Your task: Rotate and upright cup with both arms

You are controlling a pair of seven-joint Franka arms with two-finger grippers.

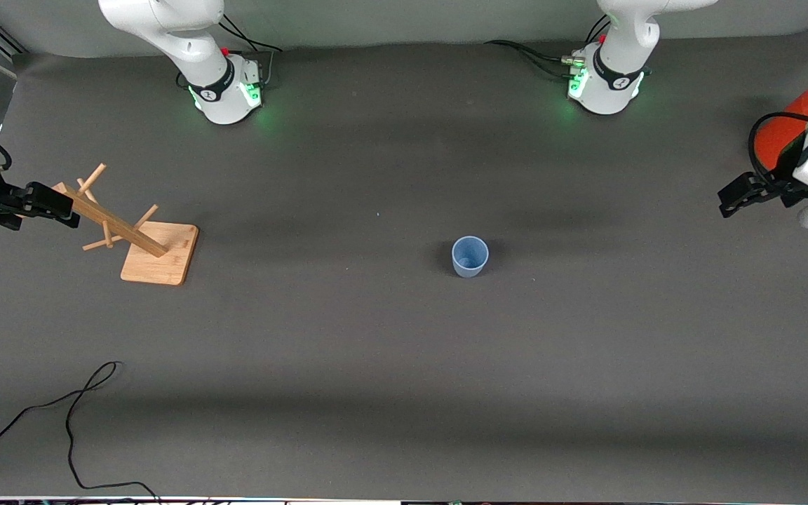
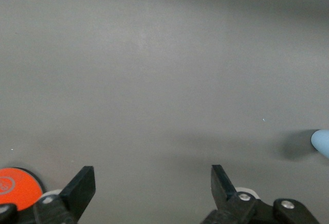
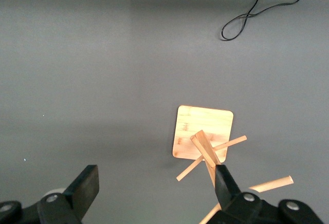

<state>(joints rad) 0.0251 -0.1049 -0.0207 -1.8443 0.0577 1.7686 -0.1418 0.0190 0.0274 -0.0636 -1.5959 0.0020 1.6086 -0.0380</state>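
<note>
A small light-blue tapered plastic cup point(image 1: 470, 256) is standing upright near the middle of the dark grey tabletop point(image 1: 390, 351), rim facing up, long axis vertical. The left pincer point(image 1: 739, 196) and right pincer point(image 1: 50, 203) are hovering spread and empty over opposite tabletop ends.

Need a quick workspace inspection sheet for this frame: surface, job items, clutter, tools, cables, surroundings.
Surface: dark grey table mat, flat.
Job's things: light-blue cup stands upright, mouth up, alone mid-table.
Clutter: wooden mug tree on a square base, toward the right arm's end; orange cylinder at the left arm's end.
Tools: left tool open, holding nothing, waiting near the orange cylinder; right tool open, holding nothing, over the mug tree.
Cables: loose black cable on the mat, nearer the front camera than the mug tree; black leads at both arm bases.
Surroundings: grey surface beyond the arm bases.
</note>
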